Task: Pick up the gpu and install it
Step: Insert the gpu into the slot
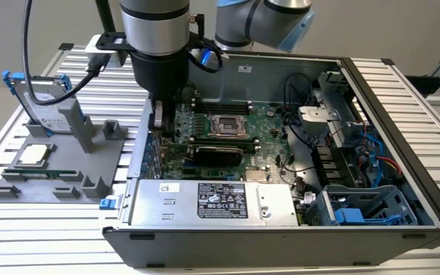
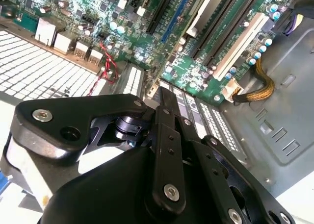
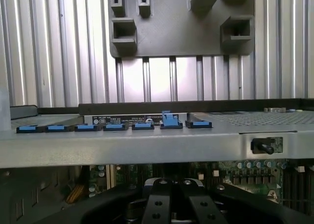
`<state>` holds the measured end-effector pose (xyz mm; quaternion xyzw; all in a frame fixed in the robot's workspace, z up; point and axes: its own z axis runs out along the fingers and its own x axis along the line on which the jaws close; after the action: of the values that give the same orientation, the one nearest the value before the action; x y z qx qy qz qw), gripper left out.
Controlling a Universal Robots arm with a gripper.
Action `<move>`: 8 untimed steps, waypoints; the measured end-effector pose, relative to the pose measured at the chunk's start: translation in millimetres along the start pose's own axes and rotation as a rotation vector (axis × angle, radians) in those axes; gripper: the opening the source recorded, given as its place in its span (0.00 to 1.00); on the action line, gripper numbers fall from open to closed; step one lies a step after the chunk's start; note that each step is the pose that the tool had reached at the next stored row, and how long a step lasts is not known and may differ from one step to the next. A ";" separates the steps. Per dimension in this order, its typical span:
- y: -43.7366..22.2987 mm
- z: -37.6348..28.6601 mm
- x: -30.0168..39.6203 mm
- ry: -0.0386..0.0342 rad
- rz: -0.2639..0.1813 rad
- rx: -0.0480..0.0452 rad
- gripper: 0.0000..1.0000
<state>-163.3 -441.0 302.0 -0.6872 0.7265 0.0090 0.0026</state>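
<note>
- The gpu (image 1: pixel 218 153) lies seated across the motherboard (image 1: pixel 228 137), long axis running toward the exterior view's right.
- The tool (image 1: pixel 158 114) hangs just beside its left end; whether it grips I cannot tell.

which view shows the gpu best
The exterior view: the gpu sits across the motherboard, its black cooler facing the camera, just below the processor socket. In both wrist views I cannot pick it out with certainty.
</note>
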 end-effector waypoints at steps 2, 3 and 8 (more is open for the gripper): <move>1.5 0.1 -1.1 -0.0001 -0.001 0.0001 0.00; 2.5 0.1 -1.5 -0.0001 -0.001 0.0000 0.00; 6.7 0.2 -3.0 -0.0001 -0.001 0.0002 0.00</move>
<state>-169.8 -437.6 301.9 -0.6876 0.7260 0.0090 0.0027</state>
